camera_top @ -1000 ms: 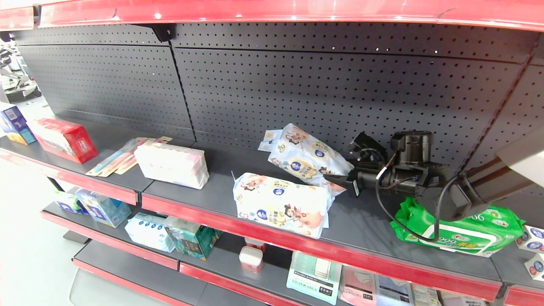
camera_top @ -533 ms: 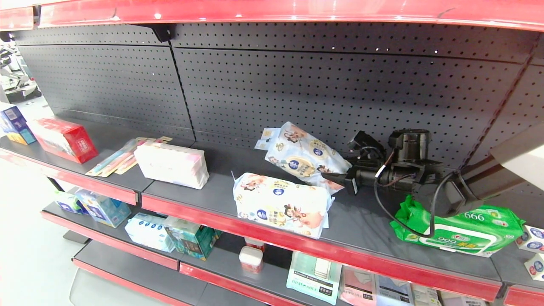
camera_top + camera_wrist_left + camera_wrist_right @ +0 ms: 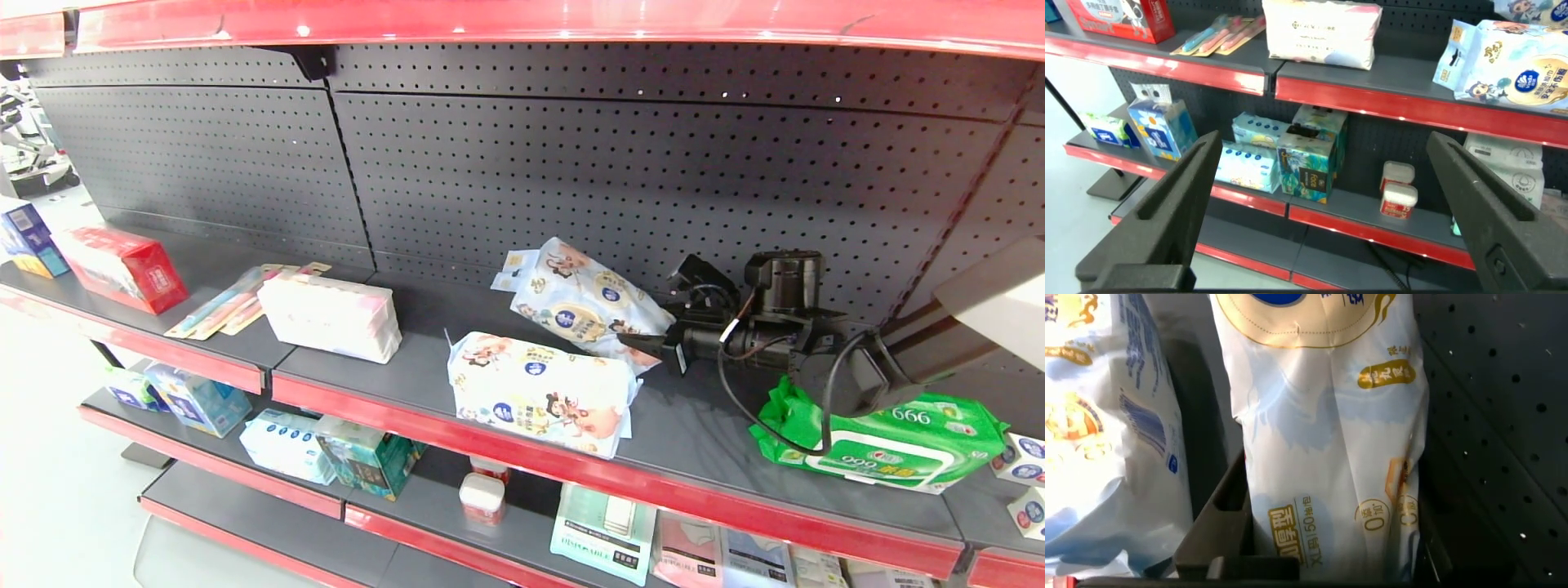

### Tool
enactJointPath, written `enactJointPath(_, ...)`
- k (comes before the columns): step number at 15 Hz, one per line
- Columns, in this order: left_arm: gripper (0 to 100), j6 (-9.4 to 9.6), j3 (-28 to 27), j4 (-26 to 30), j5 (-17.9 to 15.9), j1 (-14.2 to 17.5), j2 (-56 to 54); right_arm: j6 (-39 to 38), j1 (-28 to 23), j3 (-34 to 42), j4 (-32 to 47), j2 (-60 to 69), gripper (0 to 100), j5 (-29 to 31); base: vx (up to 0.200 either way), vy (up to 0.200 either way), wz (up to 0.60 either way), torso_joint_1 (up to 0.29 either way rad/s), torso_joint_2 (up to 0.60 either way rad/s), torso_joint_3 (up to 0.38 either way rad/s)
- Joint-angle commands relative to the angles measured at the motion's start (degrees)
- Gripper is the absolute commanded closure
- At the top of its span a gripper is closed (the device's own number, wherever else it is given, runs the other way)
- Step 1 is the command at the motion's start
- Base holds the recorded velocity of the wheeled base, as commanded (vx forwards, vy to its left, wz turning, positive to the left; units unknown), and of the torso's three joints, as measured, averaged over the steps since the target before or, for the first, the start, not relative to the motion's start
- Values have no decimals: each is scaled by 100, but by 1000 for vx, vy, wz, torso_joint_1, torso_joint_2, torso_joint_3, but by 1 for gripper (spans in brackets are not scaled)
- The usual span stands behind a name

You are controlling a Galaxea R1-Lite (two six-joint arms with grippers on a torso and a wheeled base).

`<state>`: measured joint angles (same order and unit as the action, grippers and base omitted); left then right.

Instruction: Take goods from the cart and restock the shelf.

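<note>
Now your right gripper (image 3: 655, 348) is clamped on one end of the pack (image 3: 584, 298). The pack lies askew near the back edge of the shelf (image 3: 702, 425), its far end close to the pegboard (image 3: 571, 163). The right wrist view shows the soft wrapper pinched between the two dark fingers. I judge this to be the placing step, so set the pack flat before you let go. Lower it until its whole underside rests on the shelf, keep it just behind the front pack (image 3: 539, 392) without riding up on it, and square its long side to the back edge. The wrapper is soft and will likely sag and cling, so part the fingers slowly and draw straight back to the right along the shelf. Keep clear of the green pack (image 3: 890, 445), which lies beside your arm near the front edge. Your left gripper (image 3: 1323, 143) hangs with its fingers wide apart and nothing between them, low before the lower shelves (image 3: 1290, 208); I would leave it there. As for labels, the pack and the front pack share one print: cartoon figures, round blue badges and a gold-rimmed oval, with small script too fine to make out from the head view. The green pack bears a white panel and large white digits. Turn the printed face forward if you can.
</note>
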<state>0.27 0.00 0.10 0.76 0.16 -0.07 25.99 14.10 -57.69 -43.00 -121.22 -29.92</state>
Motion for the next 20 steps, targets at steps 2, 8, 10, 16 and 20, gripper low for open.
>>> enactJointPath(2,0,0,0,-1,4,2,7,29,-4,47,2,-7,100,-5,0,0,0,0,0,0)
enactJointPath(8,0,0,0,-1,4,2,7,20,-4,47,-7,2,0,30,0,0,0,0,0,0)
enactJointPath(10,0,0,0,-1,4,2,7,20,-13,47,-7,20,0,91,0,0,0,0,0,0)
enactJointPath(16,0,0,0,-1,4,2,7,-24,-118,117,151,319,0,381,0,0,0,0,0,0)
enactJointPath(20,0,0,0,-1,4,2,7,-41,-154,557,274,661,0,390,0,0,0,0,0,0)
